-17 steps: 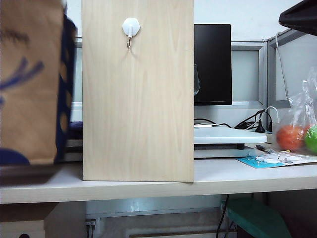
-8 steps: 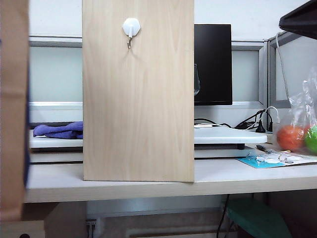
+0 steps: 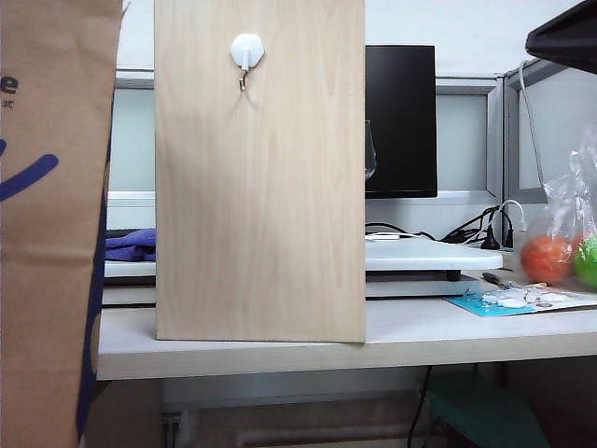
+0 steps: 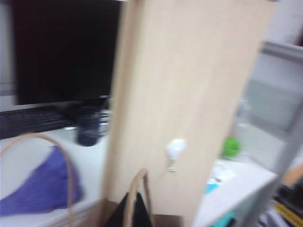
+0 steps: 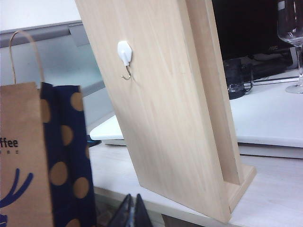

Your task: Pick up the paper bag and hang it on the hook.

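Exterior view: the large brown kraft paper bag [image 3: 51, 224], printed in blue with navy dotted sides, hangs at the far left edge, well clear of the small white hexagonal hook [image 3: 247, 51] fixed high on the tall light wooden board [image 3: 261, 187] standing on the pale bench [image 3: 420, 336]. In the left wrist view, the left gripper [image 4: 134, 213] shows dark jaws closed on one twisted paper loop handle [image 4: 139, 189], with the hook ahead on the board. The right gripper [image 5: 132, 213] is held still in the air at the upper right of the exterior view, jaws closed and empty.

Handling: the bag is judged light and semi-stiff; its walls crease easily and it swings when carried. Hold it at the top of the handle loop, keeping the loop open enough to pass over the metal prong.
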